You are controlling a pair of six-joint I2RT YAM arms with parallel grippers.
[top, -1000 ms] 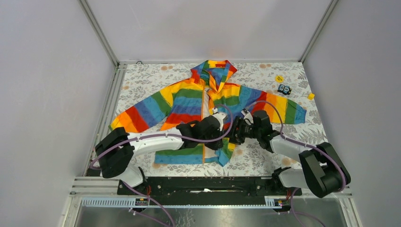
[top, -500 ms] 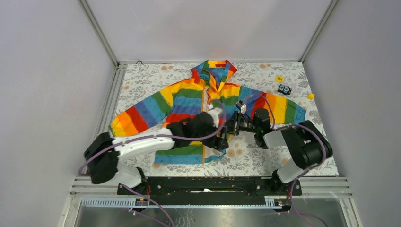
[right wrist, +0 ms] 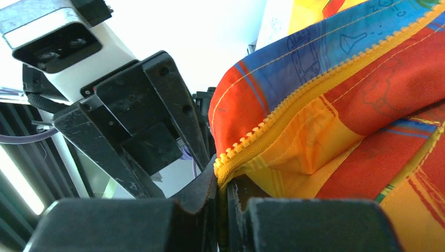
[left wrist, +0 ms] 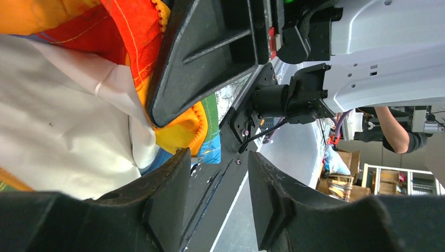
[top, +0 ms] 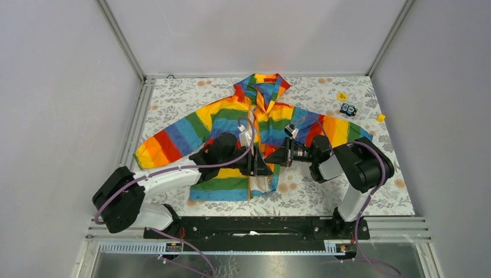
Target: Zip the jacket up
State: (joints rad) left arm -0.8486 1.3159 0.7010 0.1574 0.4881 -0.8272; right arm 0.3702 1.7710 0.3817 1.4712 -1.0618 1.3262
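The rainbow-striped hooded jacket (top: 231,124) lies face up on the table, sleeves spread, its front open below the chest with white lining showing. My right gripper (top: 271,158) is shut on the orange zipper edge (right wrist: 273,118) of the jacket's right front panel and holds it lifted off the table. My left gripper (top: 263,169) is open, its jaws apart with nothing between them, right beside the right gripper at the jacket's lower front opening. In the left wrist view the white lining (left wrist: 57,136) and the right gripper's finger (left wrist: 204,50) show close ahead.
A floral cloth (top: 324,191) covers the table. A small blue and black toy (top: 347,109), a yellow disc (top: 341,96) and a yellow cube (top: 380,117) lie at the back right. Grey walls close in left, right and behind.
Both grippers have risen over the jacket's front. The right arm has folded in, and its gripper has closed on the jacket's right panel.
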